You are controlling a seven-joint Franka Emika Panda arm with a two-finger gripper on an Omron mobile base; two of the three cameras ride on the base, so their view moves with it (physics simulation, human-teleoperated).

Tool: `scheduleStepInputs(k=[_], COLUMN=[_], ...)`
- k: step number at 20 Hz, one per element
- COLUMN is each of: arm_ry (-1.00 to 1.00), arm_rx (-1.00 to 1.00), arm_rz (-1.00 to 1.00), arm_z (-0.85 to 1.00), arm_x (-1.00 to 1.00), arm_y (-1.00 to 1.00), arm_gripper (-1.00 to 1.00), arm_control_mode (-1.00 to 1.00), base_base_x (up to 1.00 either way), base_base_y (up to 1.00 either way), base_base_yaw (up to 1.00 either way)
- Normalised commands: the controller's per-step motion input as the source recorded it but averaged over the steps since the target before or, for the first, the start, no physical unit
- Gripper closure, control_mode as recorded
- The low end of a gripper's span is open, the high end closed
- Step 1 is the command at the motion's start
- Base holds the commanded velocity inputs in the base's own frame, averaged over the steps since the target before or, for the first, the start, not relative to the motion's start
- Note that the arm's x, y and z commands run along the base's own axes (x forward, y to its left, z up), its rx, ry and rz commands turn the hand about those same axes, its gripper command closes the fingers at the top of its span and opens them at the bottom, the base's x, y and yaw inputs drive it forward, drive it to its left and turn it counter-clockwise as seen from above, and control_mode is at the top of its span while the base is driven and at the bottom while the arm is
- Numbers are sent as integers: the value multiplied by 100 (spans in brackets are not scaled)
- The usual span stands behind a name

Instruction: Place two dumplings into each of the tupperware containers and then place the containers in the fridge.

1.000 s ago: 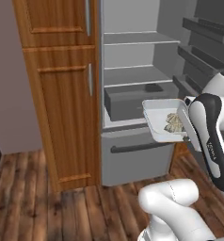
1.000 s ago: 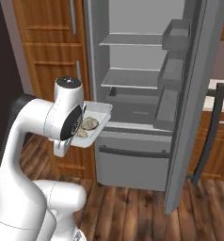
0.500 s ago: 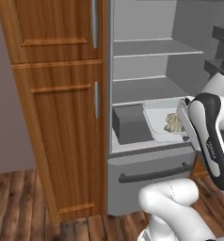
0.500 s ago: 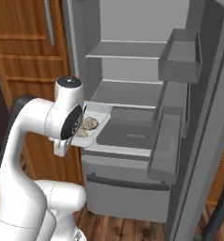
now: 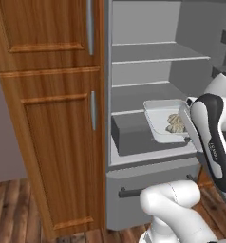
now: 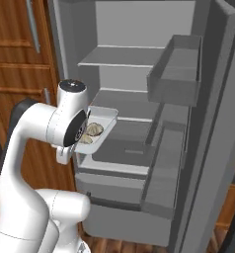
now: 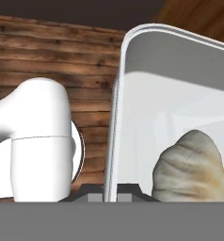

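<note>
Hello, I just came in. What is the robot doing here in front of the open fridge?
The white robot arm is carrying a shallow translucent plastic tupperware container with pale beige dumplings inside. Its pincer is shut on the container's rim. The tall grey fridge stands open, and the container is held in the air in front of the lower shelves, above the grey drawer. It is not yet set down on a shelf.
</note>
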Motion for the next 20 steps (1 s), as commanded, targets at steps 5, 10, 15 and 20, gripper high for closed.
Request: scheduleStepInputs(k=[5, 10, 15, 20], arm_ry=[0, 0, 0, 0], arm_rx=[0, 0, 0, 0], arm_rz=[0, 0, 0, 0], arm_z=[0, 0, 0, 0], arm_x=[0, 0, 0, 0], arm_y=[0, 0, 0, 0], arm_gripper=[100, 100, 100, 100], arm_control_mode=[100, 100, 100, 100], base_base_x=[56, 60, 61, 43], base_base_y=[-18, -15, -15, -16], base_base_yaw=[4, 6, 7, 8])
